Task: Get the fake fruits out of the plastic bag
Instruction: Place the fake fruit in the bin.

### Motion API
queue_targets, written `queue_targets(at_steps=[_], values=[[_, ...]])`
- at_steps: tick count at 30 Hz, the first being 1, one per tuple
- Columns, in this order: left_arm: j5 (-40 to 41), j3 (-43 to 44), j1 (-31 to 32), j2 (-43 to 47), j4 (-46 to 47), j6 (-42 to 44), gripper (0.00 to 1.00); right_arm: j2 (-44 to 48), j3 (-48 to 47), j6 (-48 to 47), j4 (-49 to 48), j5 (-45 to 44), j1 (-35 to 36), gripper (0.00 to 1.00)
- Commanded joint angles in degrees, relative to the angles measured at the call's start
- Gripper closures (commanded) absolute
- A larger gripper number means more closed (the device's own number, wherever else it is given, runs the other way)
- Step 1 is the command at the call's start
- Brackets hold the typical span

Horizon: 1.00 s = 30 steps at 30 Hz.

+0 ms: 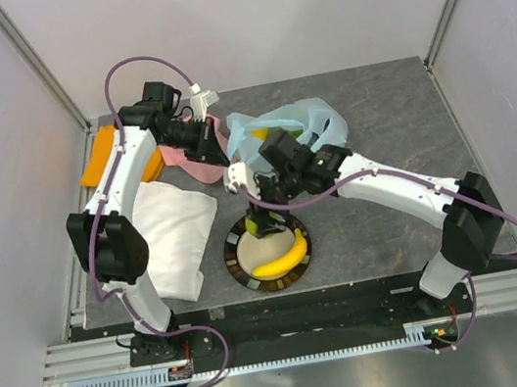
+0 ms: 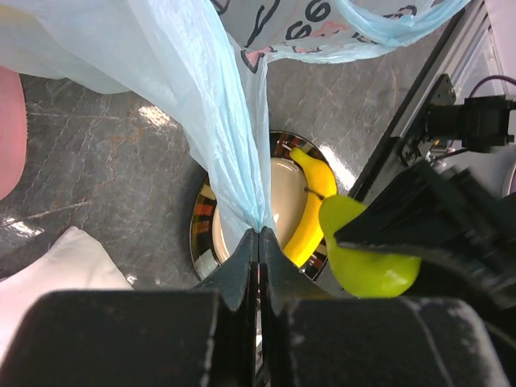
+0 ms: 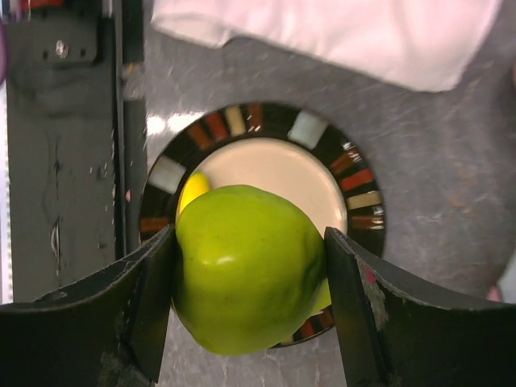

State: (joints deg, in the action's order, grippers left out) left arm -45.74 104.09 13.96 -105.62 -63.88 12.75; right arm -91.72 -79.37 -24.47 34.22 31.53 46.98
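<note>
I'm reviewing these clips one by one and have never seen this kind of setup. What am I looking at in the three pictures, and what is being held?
Two white robot arms are bolted at the near edge of a grey table. The overhead view comes from a fixed camera above and behind them; the other two come from cameras on each wrist.

The left gripper has its jaws shut on a gathered fold of the plastic bag, a thin light-blue one with pink prints, lifting it. The right gripper holds a green fruit, an apple or pear, above a striped-rim plate. A banana already lies on that plate. A white cloth lies left of the plate, and something orange sits at the far left.
</note>
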Motion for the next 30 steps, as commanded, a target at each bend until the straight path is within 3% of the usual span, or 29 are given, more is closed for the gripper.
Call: queue_targets(at_steps=[1,10,21,30], values=[[0.12,2.25,0.02,-0.55,2.70,-4.75,0.98,1.02,3.95,-9.35,-0.64,-1.99,3.02,0.54],[0.56,1.38,-0.07,2.26,2.88,-4.84,0.98,-5.21,8.89,-1.03,-6.97,-16.83,4.61,0.55],[1.09,-1.88,-0.07,6.13,2.88,-3.88,0.98,-13.39,6.51,3.98,-5.22,-21.25,2.42,0.52],[1.18,-1.53,-0.07,5.87,2.97,-3.44,0.98,-14.19,5.20,4.69,-1.61,-21.33,1.18,0.36]])
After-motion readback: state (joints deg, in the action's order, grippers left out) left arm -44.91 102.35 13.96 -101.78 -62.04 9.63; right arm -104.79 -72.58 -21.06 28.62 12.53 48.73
